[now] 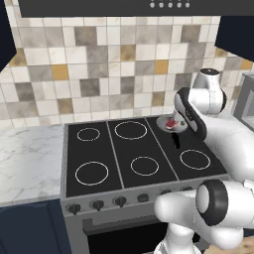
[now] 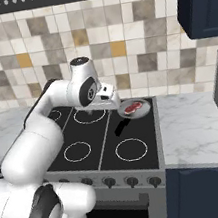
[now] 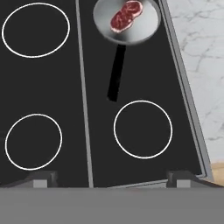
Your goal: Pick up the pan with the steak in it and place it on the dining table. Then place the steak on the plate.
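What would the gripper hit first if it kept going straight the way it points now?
Probably the black stovetop: the open gripper looks down onto it, between the pan handle's tip and the near right burner ring. Depth is unclear, but nothing appears in between.

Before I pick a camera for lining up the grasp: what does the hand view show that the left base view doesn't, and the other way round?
Hand view alone: the marble counter right of the stove. Left base view alone: the control knobs, the tiled wall, the counter on the other side. Both: the pan with the steak on the stove, and its whole black handle.
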